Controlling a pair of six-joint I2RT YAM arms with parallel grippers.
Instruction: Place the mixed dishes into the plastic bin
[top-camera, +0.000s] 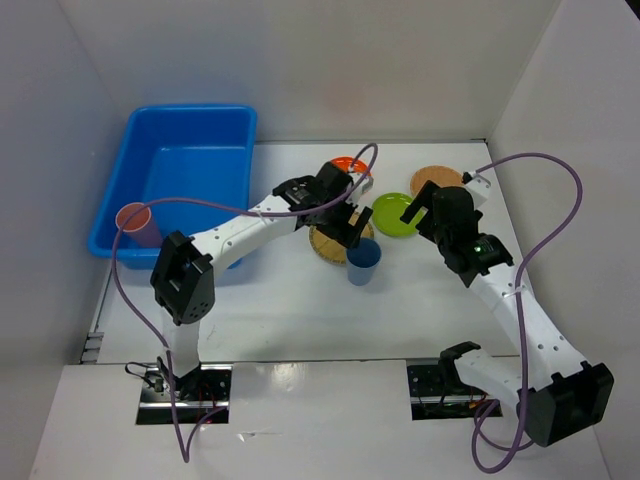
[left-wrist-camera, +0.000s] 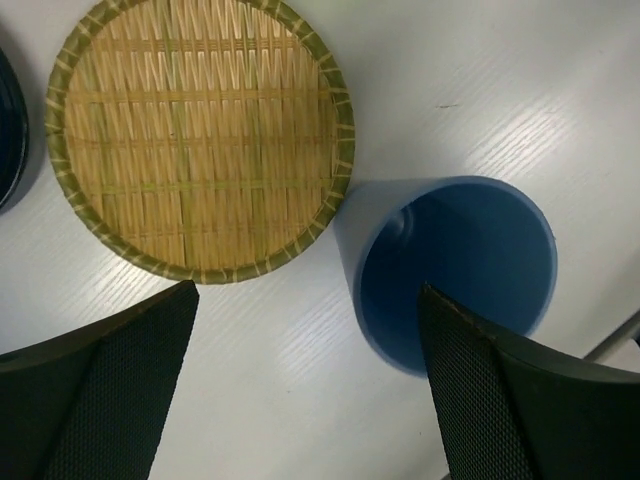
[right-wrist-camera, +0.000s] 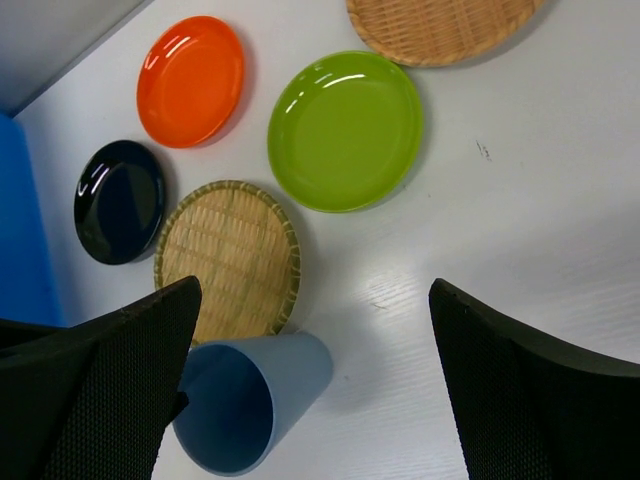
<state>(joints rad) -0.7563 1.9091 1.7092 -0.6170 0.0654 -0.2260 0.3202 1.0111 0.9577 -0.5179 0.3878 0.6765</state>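
Offset noted: upright blue cup (left-wrist-camera: 455, 270) sits off-centre below left gripper (left-wrist-camera: 308, 320), nearer one finger, w/ jaws wide open & empty; right gripper (right-wrist-camera: 315, 300) likewise open, farther off.

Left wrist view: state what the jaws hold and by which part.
Nothing is held. The left gripper hangs open above the table, the blue cup standing free by one finger, the woven plate untouched.

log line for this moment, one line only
left claw open near blue cup | right claw open, holding nothing | woven plate beside cup
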